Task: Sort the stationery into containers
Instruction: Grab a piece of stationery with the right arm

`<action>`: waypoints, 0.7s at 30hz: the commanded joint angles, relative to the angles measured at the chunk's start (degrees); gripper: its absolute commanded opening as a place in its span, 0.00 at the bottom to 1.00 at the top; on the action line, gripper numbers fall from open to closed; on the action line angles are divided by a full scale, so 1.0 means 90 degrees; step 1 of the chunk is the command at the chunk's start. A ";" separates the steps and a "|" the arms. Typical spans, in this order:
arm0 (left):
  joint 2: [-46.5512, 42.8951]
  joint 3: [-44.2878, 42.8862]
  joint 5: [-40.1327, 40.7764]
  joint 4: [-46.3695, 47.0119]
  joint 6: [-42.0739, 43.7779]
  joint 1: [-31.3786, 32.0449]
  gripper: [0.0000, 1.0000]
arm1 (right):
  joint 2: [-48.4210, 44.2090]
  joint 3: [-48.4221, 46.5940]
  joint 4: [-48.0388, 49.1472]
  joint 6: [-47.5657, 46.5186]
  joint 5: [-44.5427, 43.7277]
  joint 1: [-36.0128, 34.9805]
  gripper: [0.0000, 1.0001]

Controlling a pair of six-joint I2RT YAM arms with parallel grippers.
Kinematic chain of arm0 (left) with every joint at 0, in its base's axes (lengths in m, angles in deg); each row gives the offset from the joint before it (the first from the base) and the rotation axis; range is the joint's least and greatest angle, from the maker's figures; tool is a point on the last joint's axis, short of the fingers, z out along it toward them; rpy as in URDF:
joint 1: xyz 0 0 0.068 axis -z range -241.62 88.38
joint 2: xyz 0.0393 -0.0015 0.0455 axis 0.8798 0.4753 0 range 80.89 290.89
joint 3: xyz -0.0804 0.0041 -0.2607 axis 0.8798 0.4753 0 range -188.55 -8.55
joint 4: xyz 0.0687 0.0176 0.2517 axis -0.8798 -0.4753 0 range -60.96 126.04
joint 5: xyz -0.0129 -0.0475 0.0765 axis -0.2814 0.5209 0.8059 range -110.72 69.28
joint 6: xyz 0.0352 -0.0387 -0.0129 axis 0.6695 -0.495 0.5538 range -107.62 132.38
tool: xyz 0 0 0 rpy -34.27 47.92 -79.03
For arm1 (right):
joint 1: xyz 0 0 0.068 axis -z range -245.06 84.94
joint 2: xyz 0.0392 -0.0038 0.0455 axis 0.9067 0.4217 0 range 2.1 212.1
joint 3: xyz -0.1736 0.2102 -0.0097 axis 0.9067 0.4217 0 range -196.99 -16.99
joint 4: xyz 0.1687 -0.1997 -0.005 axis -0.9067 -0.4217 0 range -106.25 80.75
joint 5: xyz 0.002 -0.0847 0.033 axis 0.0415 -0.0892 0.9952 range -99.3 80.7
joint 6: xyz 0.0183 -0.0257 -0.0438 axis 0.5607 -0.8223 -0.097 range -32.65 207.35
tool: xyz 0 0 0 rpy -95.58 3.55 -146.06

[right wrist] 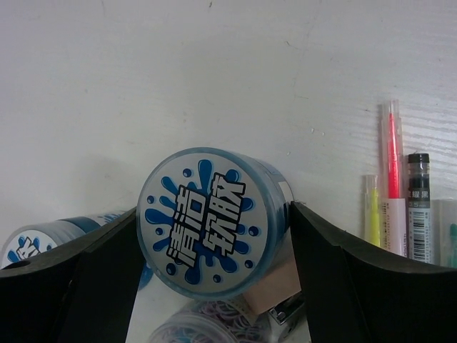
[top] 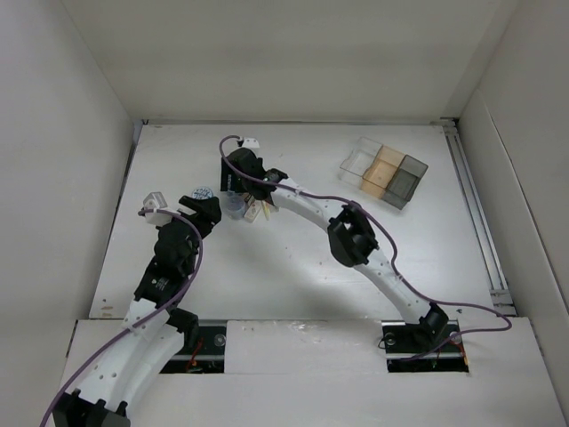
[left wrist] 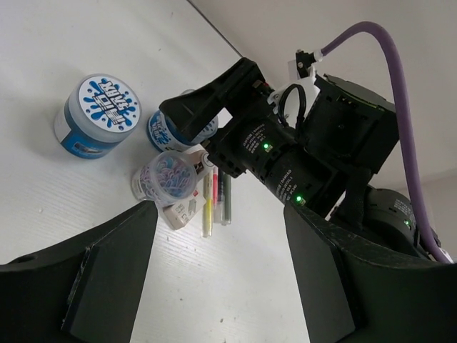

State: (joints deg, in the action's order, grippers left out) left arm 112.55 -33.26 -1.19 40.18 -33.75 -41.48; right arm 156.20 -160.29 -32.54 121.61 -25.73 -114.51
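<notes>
Nearest, at the worktop's near left, the left arm rises from its base and bends forward. Its left gripper hangs just short of the stationery with the jaws partly parted and nothing between them, apparently leaving the pile to its partner. Just past it, left of the worktop's middle, lie a clear jar of coloured clips and a yellow stick with its neighbours side by side, while a blue-labelled tub stands apart toward the left edge. The right arm runs in a long arc from the near right edge across to this cluster, wrist turned downward. There the right gripper straddles a second tub, jaws wide, probably because the round body must be taken across its full width; I cannot tell whether the pads press its wall. Farthest, near the far right corner, the tray sits well apart, seemingly unfilled.
</notes>
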 commanded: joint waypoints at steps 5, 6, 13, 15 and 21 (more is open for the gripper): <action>-0.0090 0.0108 -0.0061 0.0272 0.0077 -0.0021 0.68 | -0.1134 0.0560 0.1179 0.0353 0.0077 -0.0052 0.60; -0.0090 0.0109 -0.0061 0.0272 0.0077 -0.0021 0.68 | -0.1242 0.0619 0.1288 0.0353 0.0135 -0.0052 0.60; 0.0036 0.0167 -0.0070 0.0341 0.0077 -0.0021 0.68 | -0.2355 0.1097 0.1670 0.0480 0.0047 0.0093 0.60; 0.0115 0.0167 -0.0139 0.0477 0.0135 -0.0021 0.68 | -0.2687 0.1574 0.1767 0.0539 0.0048 0.0278 0.60; 0.0603 0.0167 -0.0742 0.0847 0.0194 -0.0021 0.65 | -0.4298 0.3410 0.1952 0.0714 -0.0284 0.1342 0.60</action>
State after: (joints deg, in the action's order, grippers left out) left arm 116.84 -32.34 -4.27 43.42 -32.99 -41.48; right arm 124.07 -134.33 -20.95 126.16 -25.21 -109.20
